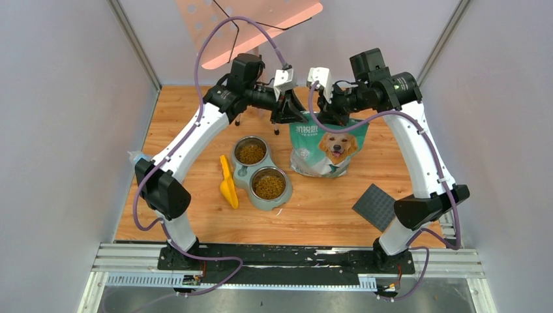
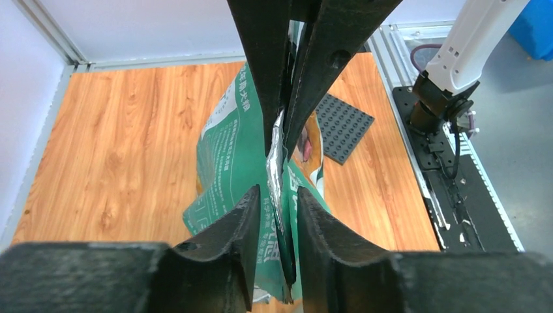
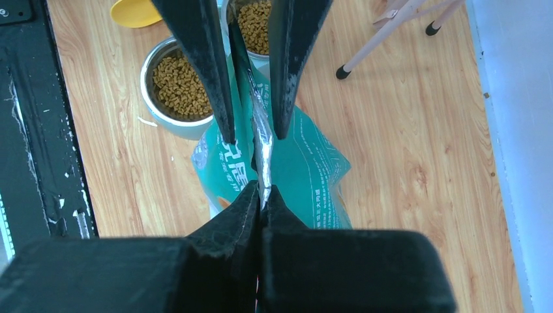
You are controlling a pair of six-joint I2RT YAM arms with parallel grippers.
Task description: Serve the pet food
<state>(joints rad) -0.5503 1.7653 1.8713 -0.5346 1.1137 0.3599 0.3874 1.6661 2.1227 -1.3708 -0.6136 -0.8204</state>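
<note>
The pet food (image 1: pixel 269 185) is seen as small brown dry pellets, heaped loosely in two round steel bowls set in a grey-green double feeder (image 1: pixel 242 173). It lies left of centre on the wood-grain table (image 1: pixel 195 130), just beside the bag's left side. A glossy yellow plastic scoop (image 1: pixel 227 186) is laid flat along the feeder's left side, touching it or very nearly so.

The teal-green bag (image 1: pixel 326 153), printed with a golden dog, is stood upright at the far middle. Its film is creased and its flattened top seam shows a silver lining. That seam is pinched flat between the tightly closed black fingers of the right gripper (image 3: pixel 262 190). The left gripper (image 2: pixel 278 190) is placed astride the same seam a little further along. Its jaws are parted, and a gap is seen on both sides of the film, so nothing is clamped there.

A dark grey square plate (image 1: pixel 375 207) with a studded face is laid at an angle near the right arm's base, apart from the bag.

Bare wood is shown left of the bag towards the left wall, and between the bag and the right wall. The table is bounded by pale panels at the sides and a ribbed metal rail (image 1: pixel 293 261) along the near edge.
</note>
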